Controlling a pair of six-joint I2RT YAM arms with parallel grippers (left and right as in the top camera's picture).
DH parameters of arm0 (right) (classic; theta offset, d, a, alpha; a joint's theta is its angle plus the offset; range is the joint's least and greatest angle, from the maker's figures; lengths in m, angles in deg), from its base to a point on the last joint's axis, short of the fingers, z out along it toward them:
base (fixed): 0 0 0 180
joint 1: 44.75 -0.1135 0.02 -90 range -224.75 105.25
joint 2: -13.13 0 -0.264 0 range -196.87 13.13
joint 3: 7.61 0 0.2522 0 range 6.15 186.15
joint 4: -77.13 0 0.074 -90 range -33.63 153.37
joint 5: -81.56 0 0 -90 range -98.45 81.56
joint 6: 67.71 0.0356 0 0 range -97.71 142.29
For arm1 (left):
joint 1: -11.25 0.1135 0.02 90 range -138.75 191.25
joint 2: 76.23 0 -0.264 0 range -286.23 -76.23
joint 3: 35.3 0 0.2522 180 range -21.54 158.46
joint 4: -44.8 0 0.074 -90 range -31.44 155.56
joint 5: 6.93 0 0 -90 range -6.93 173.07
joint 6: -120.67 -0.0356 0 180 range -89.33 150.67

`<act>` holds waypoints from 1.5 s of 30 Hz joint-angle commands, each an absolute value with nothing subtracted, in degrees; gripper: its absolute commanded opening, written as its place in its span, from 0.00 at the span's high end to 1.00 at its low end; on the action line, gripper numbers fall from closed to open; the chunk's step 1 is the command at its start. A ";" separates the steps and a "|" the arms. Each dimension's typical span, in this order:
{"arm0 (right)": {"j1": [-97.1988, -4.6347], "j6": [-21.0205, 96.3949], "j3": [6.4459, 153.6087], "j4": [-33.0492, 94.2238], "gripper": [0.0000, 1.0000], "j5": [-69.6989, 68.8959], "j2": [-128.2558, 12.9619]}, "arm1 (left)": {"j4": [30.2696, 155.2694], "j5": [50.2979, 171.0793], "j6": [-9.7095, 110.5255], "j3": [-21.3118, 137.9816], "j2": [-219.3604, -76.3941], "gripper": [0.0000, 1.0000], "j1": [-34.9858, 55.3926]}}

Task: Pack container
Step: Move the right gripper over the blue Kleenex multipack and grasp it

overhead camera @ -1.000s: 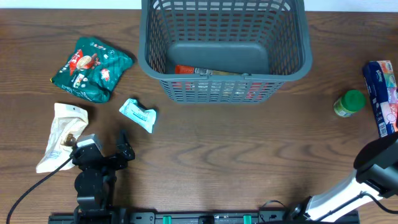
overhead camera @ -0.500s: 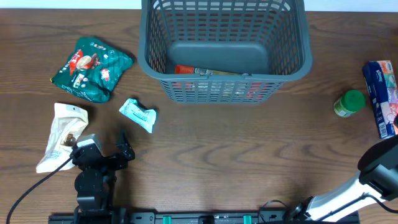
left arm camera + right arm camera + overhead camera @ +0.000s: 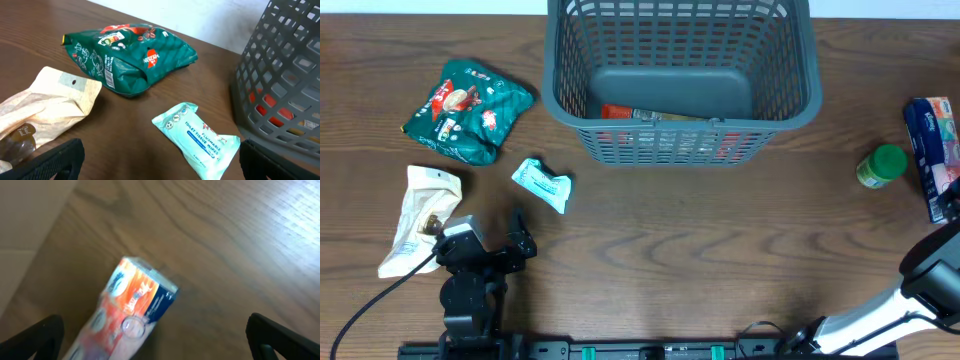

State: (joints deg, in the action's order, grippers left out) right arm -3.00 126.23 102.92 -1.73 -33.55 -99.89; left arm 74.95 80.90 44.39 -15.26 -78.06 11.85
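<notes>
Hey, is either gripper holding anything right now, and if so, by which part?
Nothing is held: the left gripper and the right gripper are both open and empty.

Even bright light, soft shadows, blurred right-wrist view

We read "NESCAFÉ" on a red patch on the green bag [image 3: 135, 55], seen from the left wrist. The pale blue packet [image 3: 197, 137] near it says "FLUSHABLE TOILET TISSUE WIPES" in dark print. The small print on the beige pouch [image 3: 45, 107] and the lettering on the orange-and-blue pack [image 3: 127, 315] are too blurred for us to read
</notes>
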 commanded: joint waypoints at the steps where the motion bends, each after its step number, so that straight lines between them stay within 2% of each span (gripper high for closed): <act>1: -1.42 128.00 98.97 1.44 0.01 -34.51 -99.49 | 76.13 79.85 44.65 -16.20 -78.01 0.01 12.03; 8: -1.07 125.51 95.03 7.08 0.01 -35.32 -99.49 | 76.13 79.83 44.65 -16.20 -78.01 0.01 12.03; 12: -1.68 118.16 95.01 7.74 0.13 -36.50 -99.49 | 76.13 79.83 44.65 -16.20 -78.01 0.01 12.03; 14: -2.08 113.09 95.05 8.61 0.15 -38.33 -99.45 | 76.13 79.83 44.65 -16.20 -78.01 0.01 12.03; 17: -2.25 101.27 95.60 10.88 0.15 -39.16 -99.12 | 76.13 79.83 44.65 -16.20 -78.01 0.01 12.03; 18: -2.25 94.17 96.08 12.02 0.07 -39.10 -98.99 | 76.13 79.85 44.65 -16.20 -78.01 0.01 12.03; 20: -2.25 81.62 96.96 13.77 0.01 -38.79 -98.88 | 76.13 79.83 44.65 -16.20 -78.01 0.01 12.03; 26: -3.15 34.80 100.93 18.62 0.01 -30.58 -98.86 | 76.13 79.85 44.65 -16.20 -78.01 0.02 12.03; 28: -3.69 23.74 102.31 19.04 0.01 -28.74 -98.86 | 76.13 79.85 44.65 -16.20 -78.01 0.02 12.03; 39: -4.55 -7.14 103.36 18.71 0.01 -24.50 -100.83 | 76.13 79.83 44.65 -16.20 -78.01 0.01 12.03; 45: -4.48 -14.81 103.36 19.10 0.01 -24.26 -102.11 | 76.13 79.83 44.65 -16.20 -78.01 0.01 12.03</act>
